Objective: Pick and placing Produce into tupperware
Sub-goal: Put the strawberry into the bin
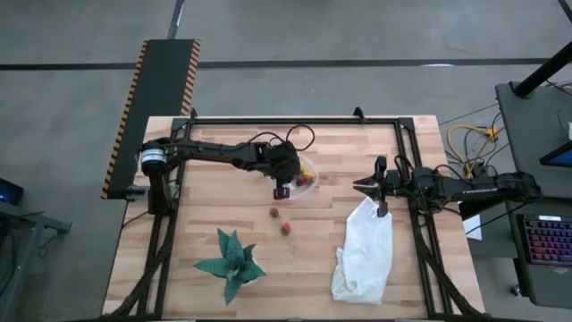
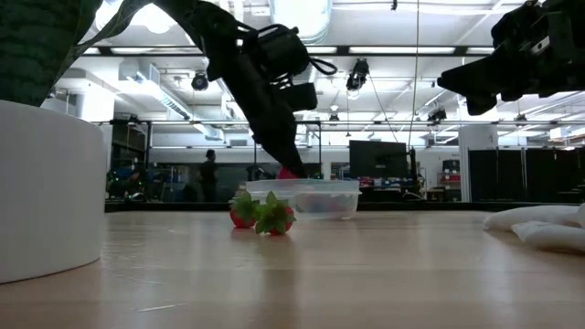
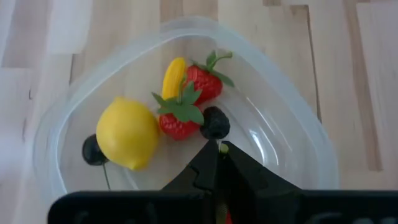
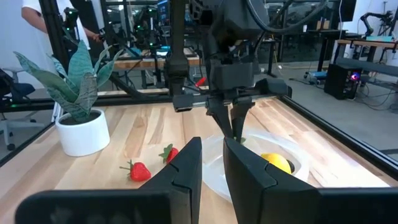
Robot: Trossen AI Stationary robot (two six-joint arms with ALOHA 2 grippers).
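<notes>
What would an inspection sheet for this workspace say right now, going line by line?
Surface: wooden table.
Job's things: tupperware holds a lemon, strawberries and dark berries; two strawberries lie outside it.
Clutter: potted plant, white cloth bag.
Grippers: left gripper shut on another strawberry over the tupperware's edge; right gripper near the bag, slightly parted, holding nothing.
Cables: yellow cables beside the table.
Surroundings: keyboard on a side desk.

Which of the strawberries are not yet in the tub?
The two strawberries lying on the bare table, in front of the tub, and a third held in the left gripper above it. The other two lie inside it beside the lemon.
</notes>
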